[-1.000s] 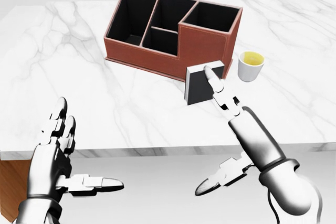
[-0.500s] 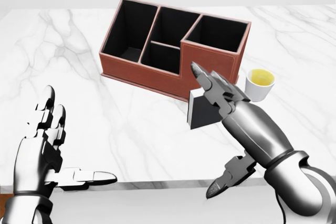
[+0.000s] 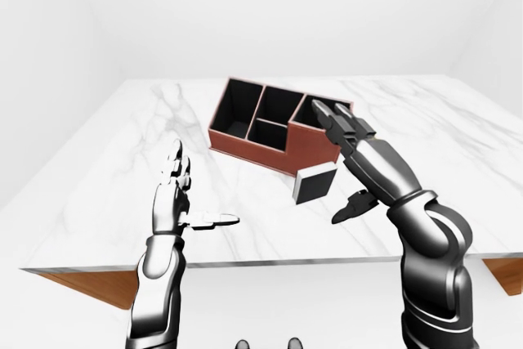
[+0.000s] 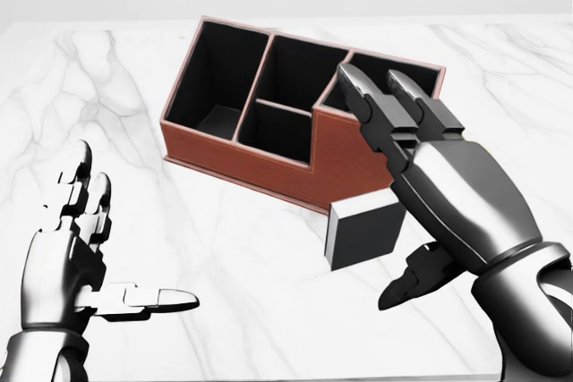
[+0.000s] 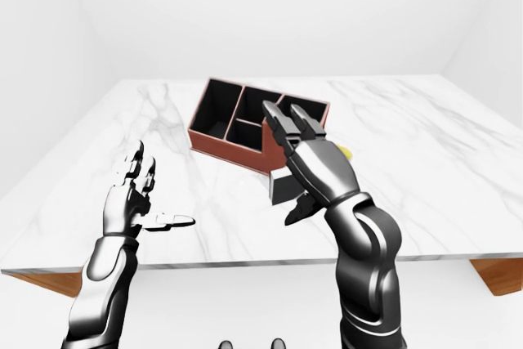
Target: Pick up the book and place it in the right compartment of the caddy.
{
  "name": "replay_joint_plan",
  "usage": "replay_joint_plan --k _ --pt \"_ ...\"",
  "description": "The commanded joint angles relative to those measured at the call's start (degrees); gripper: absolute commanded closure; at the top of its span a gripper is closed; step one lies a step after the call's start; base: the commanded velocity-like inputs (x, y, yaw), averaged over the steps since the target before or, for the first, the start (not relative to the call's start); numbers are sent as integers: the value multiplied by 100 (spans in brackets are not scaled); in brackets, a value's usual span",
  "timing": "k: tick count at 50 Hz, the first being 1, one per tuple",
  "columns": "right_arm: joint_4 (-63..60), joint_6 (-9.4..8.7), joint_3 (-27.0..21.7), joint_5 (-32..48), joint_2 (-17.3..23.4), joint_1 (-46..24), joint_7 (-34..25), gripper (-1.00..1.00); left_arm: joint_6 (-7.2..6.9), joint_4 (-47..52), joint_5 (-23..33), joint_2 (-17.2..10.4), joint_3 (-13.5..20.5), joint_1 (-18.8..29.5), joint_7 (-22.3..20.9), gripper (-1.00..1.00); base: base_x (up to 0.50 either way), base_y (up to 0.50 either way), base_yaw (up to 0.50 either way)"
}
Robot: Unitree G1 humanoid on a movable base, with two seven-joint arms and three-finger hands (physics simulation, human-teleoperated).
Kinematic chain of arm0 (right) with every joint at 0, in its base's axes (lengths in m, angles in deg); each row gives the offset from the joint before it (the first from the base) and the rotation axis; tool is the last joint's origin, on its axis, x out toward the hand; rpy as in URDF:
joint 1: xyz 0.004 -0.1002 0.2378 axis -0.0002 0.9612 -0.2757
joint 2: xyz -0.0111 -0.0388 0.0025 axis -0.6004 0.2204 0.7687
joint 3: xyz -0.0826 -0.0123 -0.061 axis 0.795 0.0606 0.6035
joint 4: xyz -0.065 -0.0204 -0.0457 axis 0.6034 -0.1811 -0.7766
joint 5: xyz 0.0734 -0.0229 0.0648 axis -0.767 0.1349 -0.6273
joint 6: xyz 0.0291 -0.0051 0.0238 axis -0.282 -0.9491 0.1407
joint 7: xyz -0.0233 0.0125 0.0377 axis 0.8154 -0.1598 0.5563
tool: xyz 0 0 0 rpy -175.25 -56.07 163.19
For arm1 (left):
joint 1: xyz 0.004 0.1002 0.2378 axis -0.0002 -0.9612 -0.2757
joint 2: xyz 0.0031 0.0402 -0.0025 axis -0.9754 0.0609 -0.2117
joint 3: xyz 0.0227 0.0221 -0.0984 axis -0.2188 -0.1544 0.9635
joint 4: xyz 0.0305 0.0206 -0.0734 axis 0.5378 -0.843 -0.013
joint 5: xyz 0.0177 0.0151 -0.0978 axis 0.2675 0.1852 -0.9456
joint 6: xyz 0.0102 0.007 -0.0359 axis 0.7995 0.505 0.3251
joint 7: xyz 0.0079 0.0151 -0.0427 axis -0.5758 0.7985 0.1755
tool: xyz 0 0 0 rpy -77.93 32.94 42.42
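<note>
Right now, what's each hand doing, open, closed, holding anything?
Left hand: open, empty.
Right hand: open, fingers over the caddy's right compartment, not gripping the book.

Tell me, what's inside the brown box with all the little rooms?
The caddy's three left compartments look dark and empty as far as they show. The right hand covers much of the right compartment, so its floor is hidden. The book is outside, beside the caddy's wall.
</note>
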Motion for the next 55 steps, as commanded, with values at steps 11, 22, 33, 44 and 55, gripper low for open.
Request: replay_joint_plan --k 11,22,33,44,55 --pt "-666 0 -36 469 -50 22 0 -100 0 22 34 11 -28 -39 10 -100 25 0 0" --pt "-780 0 -45 511 -61 59 0 -100 0 70 59 16 -33 -59 14 -100 22 0 0" --pt "-727 0 49 565 -145 205 0 -100 0 74 60 19 -19 -78 16 -100 21 0 0" --pt "-732 0 60 618 -186 269 0 -100 0 18 48 13 -3 -46 35 -100 15 0 0" --pt "-1056 0 262 726 -251 333 0 -100 0 -28 39 5 3 -34 33 -100 0 0 0"
